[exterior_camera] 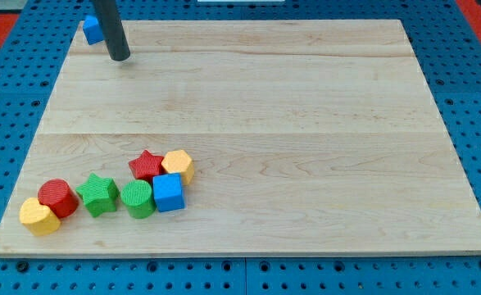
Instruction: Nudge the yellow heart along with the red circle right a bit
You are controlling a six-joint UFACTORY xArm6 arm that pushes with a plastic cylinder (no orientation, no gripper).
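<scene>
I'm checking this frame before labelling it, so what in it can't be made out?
- Blue block, view's top left: the rod covers its right part, so its shape is unclear.
- Rod: cut off by the view's top edge; only my tip and the lower shaft show.
- Red circle: it sits against the yellow heart, which overlaps its lower left edge, so its outline is incomplete.

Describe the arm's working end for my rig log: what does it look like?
Only a straight, round, dark grey rod shows, entering from the view's top and ending in my tip, a blunt flat end. It is smooth and plain: no claw, cables or markings visible.
</scene>
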